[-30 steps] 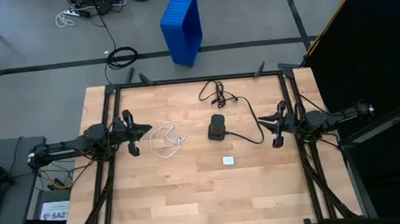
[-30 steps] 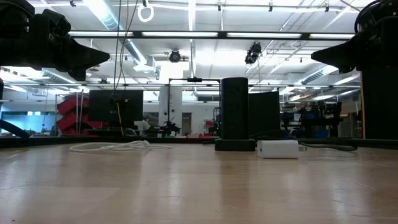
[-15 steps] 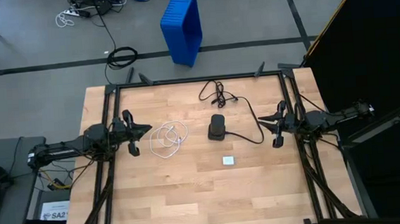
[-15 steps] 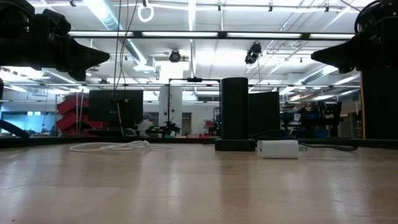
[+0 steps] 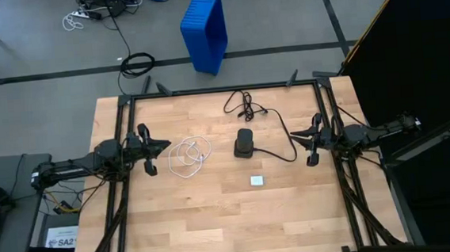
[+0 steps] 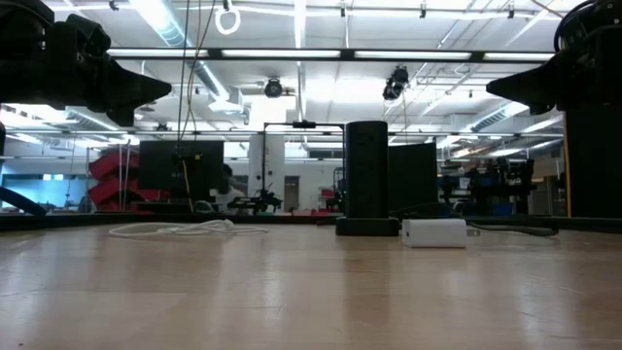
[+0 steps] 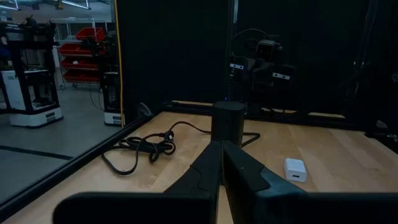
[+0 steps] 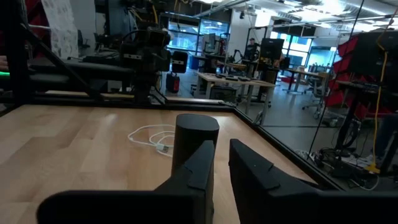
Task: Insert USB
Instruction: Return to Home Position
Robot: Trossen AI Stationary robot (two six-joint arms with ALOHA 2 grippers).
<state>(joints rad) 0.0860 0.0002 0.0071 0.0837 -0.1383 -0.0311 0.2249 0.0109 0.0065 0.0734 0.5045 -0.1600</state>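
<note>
**Both arms at the table's sides, white USB cable loose on the wood**

Seen from above, a wooden table (image 5: 216,222) in a black frame holds four things. The USB cable (image 5: 189,156), thin and white, lies coiled in loose loops left of centre, touching nothing else. Just to its right stands a black outlet tower (image 5: 244,143). The tower's black cord (image 5: 243,105) runs right, then bunches near the far edge. A small white charger adapter (image 5: 257,181) lies alone on the near side of the tower, apart from both tower and cable.

The left gripper (image 5: 149,151) sits at the table's left edge, near the coil but not touching it. The right gripper (image 5: 312,144) sits at the right edge, beside the curve of the black cord. Only this view shows the blue crate on the floor beyond the table.

The low view flattens all this. The cable is a pale line on the wood, and the adapter seems to sit just beside the tower. The arms are only dark shapes in the upper corners.

The wrist views show the fingers closest. The left pair meets at the tips and holds nothing. The right pair stands slightly apart with a narrow gap, also empty. The left wrist camera takes in the tower, the adapter and the bunched cord. The right wrist camera looks past the tower to the white coil.
</note>
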